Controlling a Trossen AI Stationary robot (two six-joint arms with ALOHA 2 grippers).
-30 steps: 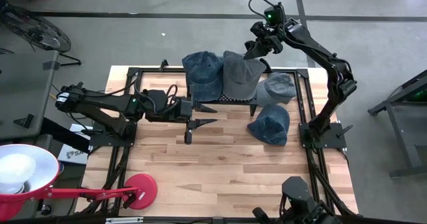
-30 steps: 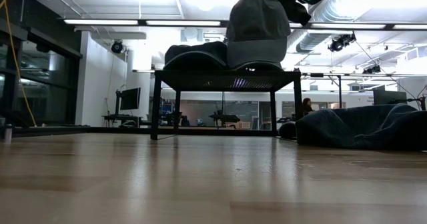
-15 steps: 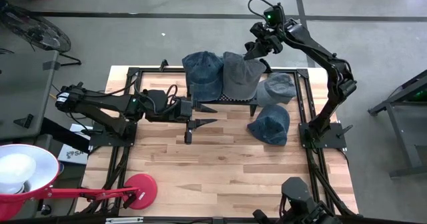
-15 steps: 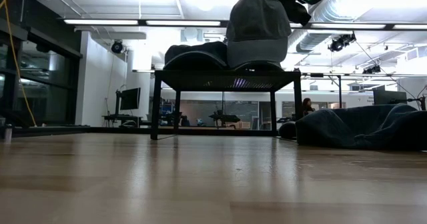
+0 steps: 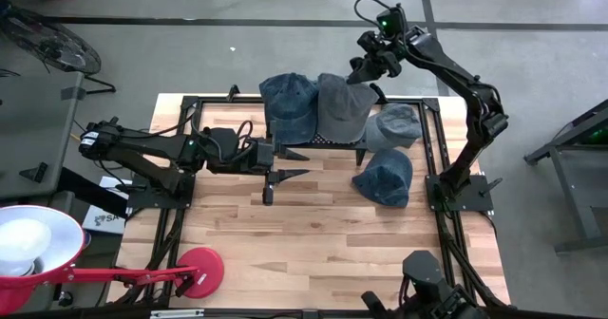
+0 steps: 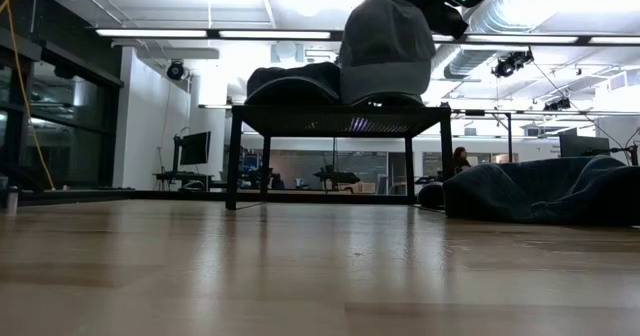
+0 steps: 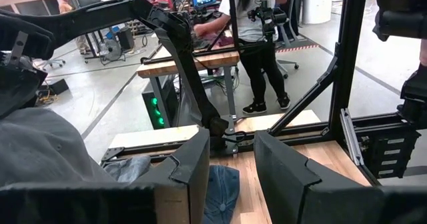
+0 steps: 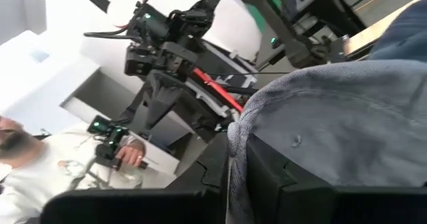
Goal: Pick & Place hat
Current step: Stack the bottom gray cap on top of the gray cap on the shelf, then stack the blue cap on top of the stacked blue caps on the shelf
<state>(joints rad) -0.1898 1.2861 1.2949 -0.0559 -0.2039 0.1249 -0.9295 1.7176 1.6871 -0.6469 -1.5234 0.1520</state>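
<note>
Near the far edge of the light wooden worktop (image 5: 313, 234), the right gripper (image 5: 363, 70) has its jaws pinched almost shut on the back edge of a soft grey cloth cap (image 5: 340, 105). This cap rests on a low black metal rack (image 5: 328, 146), touching a dark blue denim cap (image 5: 288, 101) beside it. In the low view the grey cap (image 6: 385, 46) stands tall on the rack, with the gripper at its top.

The step in hand looks like setting the grey cap down on the rack. To do it well, the arm should lower until the cap's brim lies flat, then open the jaws and lift straight up, so the cloth does not snag and get pulled off. It should not push the denim cap next to it.

The cloth is floppy and will sag and fold when let go. The right wrist view shows rough woven grey fabric (image 8: 347, 111) with a stitched rim.

Two more blue caps lie near the right edge of the worktop, one pale (image 5: 394, 124) and one darker (image 5: 385, 178).

The left gripper (image 5: 271, 162) waits by the rack, jaws partly open and holding nothing. People stand in the room behind.
</note>
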